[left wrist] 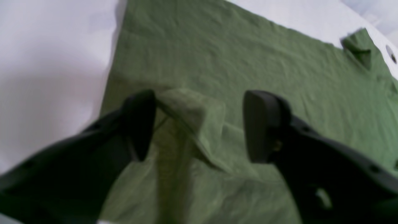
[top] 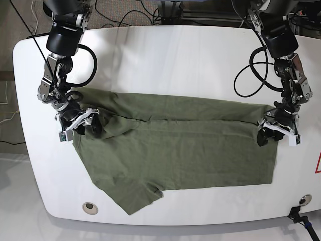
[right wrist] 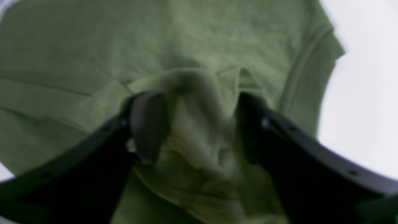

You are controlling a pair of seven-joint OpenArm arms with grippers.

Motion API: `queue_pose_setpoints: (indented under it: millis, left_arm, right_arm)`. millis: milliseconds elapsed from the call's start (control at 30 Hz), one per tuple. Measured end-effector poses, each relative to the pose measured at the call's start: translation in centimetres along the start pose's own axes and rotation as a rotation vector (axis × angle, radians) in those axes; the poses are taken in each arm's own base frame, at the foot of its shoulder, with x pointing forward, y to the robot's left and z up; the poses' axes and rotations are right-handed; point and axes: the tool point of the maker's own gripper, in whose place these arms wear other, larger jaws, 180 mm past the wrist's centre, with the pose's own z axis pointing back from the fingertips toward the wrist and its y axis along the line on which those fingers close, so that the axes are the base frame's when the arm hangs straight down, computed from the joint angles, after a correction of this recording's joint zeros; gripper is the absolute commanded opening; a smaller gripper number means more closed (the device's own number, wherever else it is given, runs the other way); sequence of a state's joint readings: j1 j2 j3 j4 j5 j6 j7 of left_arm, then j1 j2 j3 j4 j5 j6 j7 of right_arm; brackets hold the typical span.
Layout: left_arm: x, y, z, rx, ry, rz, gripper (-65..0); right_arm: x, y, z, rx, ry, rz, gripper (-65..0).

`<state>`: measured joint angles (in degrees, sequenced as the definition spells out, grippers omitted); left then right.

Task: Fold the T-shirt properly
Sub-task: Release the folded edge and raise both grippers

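Note:
The olive-green T-shirt (top: 190,155) lies flat across the white table, its far long edge folded toward the near side, one sleeve at the near left. My left gripper (top: 277,134) stands at the shirt's right end. In the left wrist view its fingers (left wrist: 199,124) are spread wide, with a raised ridge of the T-shirt (left wrist: 189,109) between them, against one pad. My right gripper (top: 80,128) is at the shirt's left end. Its fingers (right wrist: 196,124) are also apart, straddling a loose bunch of the T-shirt (right wrist: 199,130) without pinching it.
The white table (top: 175,60) extends well beyond the shirt at the back. A round hole (top: 90,206) sits near the front left edge. Black cables (top: 251,75) hang from both arms at the back. A small black fitting (top: 301,211) is at the front right corner.

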<state>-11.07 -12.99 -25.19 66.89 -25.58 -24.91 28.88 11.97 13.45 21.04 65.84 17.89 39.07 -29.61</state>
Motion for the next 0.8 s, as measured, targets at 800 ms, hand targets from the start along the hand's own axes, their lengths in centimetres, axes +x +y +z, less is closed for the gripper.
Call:
queue_pose_setpoints:
  millis: [800]
  left_arm:
    - [-1.5, -0.3, 8.9, 0.052, -0.107, -0.346, -19.4]
  right_arm:
    - [-2.5, 0.2, 9.5, -0.171, -0.047, 0.201, -22.3]
